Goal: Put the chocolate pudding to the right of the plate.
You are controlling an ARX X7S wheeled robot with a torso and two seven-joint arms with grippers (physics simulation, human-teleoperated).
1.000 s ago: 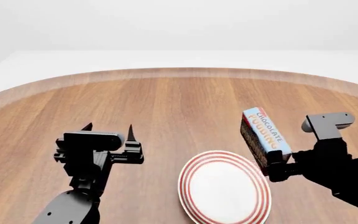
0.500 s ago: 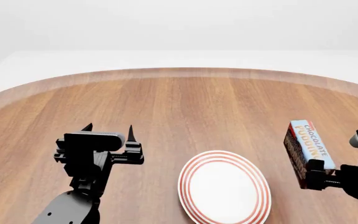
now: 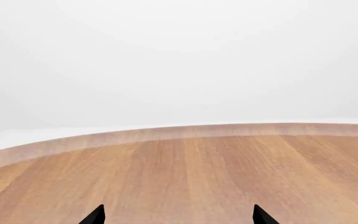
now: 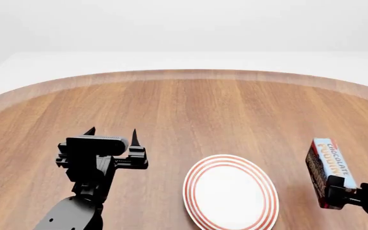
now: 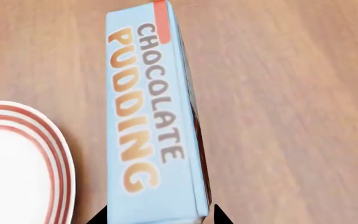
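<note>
Chocolate pudding carton, light blue top, dark brown sides, clamped in the right gripper.
Sits right of the round white red-ringed plate, clear gap between them; can't tell whether it touches the round wooden table. Left gripper, left of plate: jaws spread wide, holding nothing.

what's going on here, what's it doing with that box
The right gripper is shut on the chocolate pudding and holds it to the right of the plate, with a clear gap of bare wood between them. Whether the box already touches the table cannot be told from these views. The left gripper is open and empty over the wood on the other side of the plate, taking no part.
</note>
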